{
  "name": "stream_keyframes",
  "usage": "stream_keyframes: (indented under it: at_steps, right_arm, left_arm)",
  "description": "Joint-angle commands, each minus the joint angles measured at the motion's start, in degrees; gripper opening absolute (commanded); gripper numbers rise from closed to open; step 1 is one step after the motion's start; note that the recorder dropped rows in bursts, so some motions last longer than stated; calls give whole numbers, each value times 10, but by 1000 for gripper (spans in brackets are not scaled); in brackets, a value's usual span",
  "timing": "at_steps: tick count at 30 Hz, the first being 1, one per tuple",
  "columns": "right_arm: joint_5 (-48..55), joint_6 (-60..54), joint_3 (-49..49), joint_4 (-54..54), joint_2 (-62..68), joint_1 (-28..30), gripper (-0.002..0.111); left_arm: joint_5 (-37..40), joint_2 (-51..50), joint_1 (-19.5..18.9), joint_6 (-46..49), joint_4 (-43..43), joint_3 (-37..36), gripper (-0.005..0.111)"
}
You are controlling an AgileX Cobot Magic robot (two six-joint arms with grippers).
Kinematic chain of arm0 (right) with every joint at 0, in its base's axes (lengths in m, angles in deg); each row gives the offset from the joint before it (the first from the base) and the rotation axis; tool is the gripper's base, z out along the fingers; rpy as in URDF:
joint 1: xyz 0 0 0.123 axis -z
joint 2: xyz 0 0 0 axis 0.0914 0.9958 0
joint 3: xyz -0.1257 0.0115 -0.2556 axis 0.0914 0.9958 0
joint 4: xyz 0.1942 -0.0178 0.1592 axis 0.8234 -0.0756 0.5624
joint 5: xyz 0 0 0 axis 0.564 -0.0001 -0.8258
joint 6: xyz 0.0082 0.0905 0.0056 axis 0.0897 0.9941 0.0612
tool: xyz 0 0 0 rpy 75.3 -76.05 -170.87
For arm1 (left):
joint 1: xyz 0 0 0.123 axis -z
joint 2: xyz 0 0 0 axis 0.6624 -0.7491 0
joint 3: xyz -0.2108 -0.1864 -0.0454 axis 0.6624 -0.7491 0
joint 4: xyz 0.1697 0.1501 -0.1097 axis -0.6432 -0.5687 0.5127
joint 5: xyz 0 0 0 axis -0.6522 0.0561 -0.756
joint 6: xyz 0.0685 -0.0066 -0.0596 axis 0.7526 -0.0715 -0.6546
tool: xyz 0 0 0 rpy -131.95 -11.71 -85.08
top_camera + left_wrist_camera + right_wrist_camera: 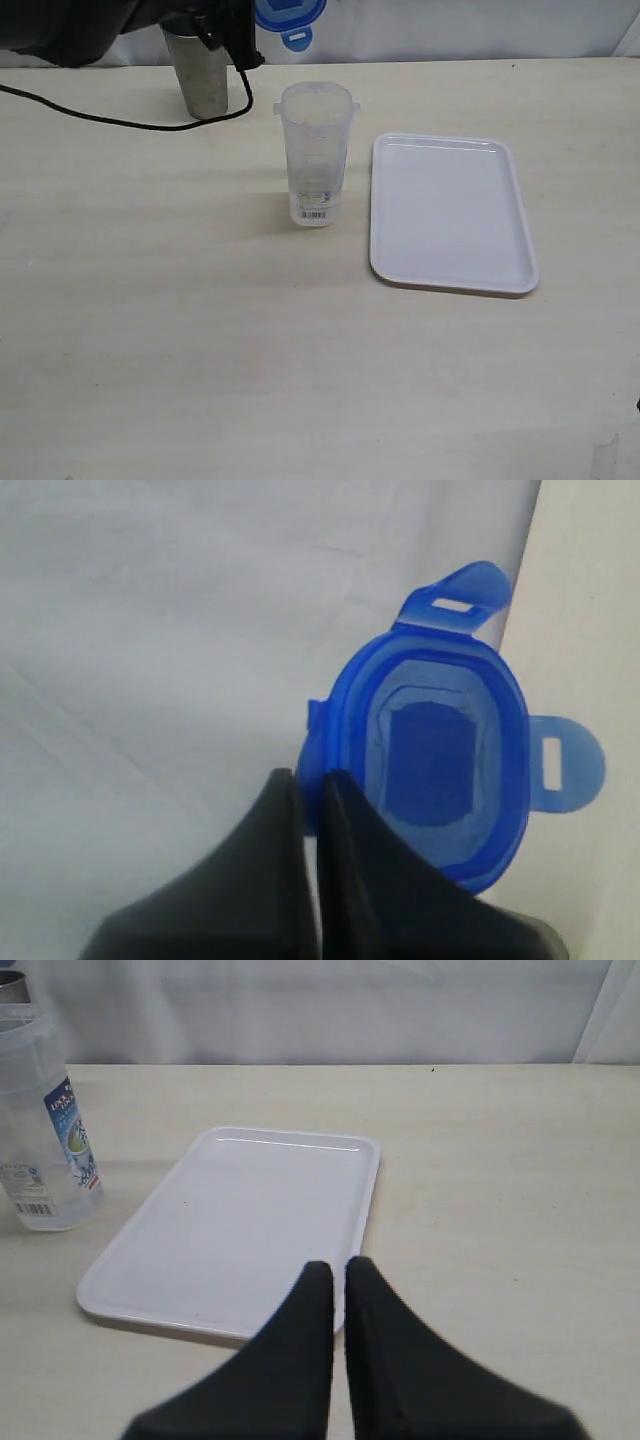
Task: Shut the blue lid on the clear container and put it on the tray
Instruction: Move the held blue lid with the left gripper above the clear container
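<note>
While the left tool (308,780) pinches the blue lid (440,750) by its rim aloft, the clear container (315,160) stands open on the surface (200,330) | just beside the tray (450,215) | right tool (338,1265) pressed together away from tray

Top of blue lid (290,14) seemingly off-frame

The left hand (308,785) pinches the blue lid (440,765) at its rim; the lid sits just beyond the hand, with two flaps sticking out.
</note>
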Motion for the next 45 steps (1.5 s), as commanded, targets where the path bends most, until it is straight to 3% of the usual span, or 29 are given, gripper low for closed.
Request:
stream_keyframes:
  at_steps: [1, 12, 45]
  right_arm:
    - [-2, -3, 2, -5, -3, 3, 4]
    - [-2, -3, 2, -5, -3, 3, 4]
    - [-2, -3, 2, -5, -3, 3, 4]
  left_arm:
    - [-101, -5, 21, 2, 1, -22, 0]
    - [-33, -4, 36, 2, -9, -43, 0]
    - [8, -4, 44, 2, -9, -43, 0]
